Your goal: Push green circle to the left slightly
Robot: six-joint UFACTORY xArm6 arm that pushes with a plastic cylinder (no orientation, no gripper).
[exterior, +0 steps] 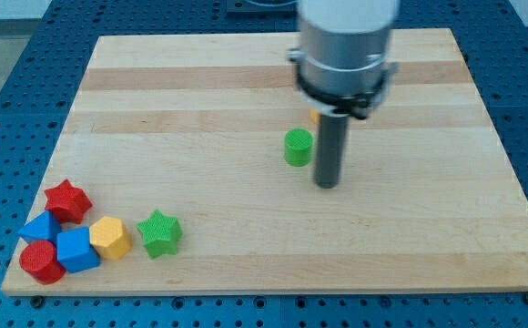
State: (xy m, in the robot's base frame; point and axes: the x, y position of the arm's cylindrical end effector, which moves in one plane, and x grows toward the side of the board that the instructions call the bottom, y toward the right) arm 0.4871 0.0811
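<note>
The green circle is a short green cylinder near the middle of the wooden board. My tip is the lower end of the dark rod, just to the right of the green circle and a little toward the view's bottom, with a narrow gap between them. A small orange block peeks out behind the rod, above the green circle; its shape is mostly hidden.
A cluster sits at the board's bottom left: red star, blue block, red cylinder, blue cube, yellow hexagon, green star. The arm's grey body hangs over the board's upper middle.
</note>
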